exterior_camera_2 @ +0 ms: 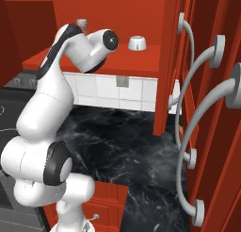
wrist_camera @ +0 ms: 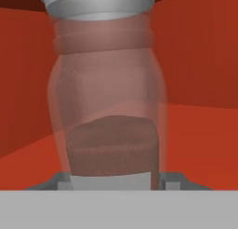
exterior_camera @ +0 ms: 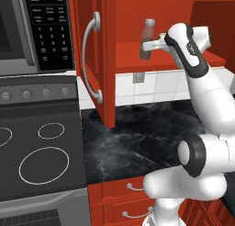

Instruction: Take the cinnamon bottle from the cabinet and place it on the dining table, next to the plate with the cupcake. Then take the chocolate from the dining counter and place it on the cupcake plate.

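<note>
Gripper (exterior_camera: 148, 46) pinches the cinnamon bottle (exterior_camera: 148, 39) low on its body — upright on the cabinet (exterior_camera: 137, 55) shelf, ready for lifting out.

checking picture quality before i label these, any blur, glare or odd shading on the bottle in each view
Hand view: the cinnamon bottle looms very close, soft-edged, its see-through wall showing red shelf behind; no glare. Left base view: the bottle is small but sharp between the fingers of the gripper, in flat, even light with no hard shadow. Right base view: the arm hides all but its grey cap.
</note>
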Tool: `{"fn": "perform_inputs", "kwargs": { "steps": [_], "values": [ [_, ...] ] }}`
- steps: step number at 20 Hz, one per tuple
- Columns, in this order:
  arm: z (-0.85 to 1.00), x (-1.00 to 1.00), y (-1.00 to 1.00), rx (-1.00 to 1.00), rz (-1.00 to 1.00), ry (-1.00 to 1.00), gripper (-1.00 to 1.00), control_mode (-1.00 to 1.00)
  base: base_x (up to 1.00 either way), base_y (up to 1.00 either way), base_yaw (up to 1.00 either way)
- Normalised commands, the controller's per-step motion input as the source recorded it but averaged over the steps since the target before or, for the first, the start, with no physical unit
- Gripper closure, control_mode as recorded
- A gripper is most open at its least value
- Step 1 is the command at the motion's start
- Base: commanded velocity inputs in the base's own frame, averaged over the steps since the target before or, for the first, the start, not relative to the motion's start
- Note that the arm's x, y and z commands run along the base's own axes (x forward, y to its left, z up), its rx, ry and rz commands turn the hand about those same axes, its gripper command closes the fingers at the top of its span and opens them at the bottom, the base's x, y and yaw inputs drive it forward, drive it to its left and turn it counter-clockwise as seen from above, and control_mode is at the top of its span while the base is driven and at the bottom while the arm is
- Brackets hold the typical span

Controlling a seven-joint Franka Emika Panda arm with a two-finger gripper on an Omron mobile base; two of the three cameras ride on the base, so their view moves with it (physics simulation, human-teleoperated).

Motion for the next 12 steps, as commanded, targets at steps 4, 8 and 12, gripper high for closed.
{"fn": "perform_inputs", "kwargs": {
  "steps": [4,8,12],
  "values": [
    [0.01,-0.69,0.17,-0.08,-0.1,0.0,1.0,-1.0,0.0,0.0,0.0],
    [0.0,-0.71,0.03,-0.05,-0.04,0.0,1.0,-1.0,0.0,0.0,0.0],
    [0.0,-0.68,0.01,0.0,-0.05,0.03,1.0,-1.0,0.0,0.0,0.0]
  ]
}}
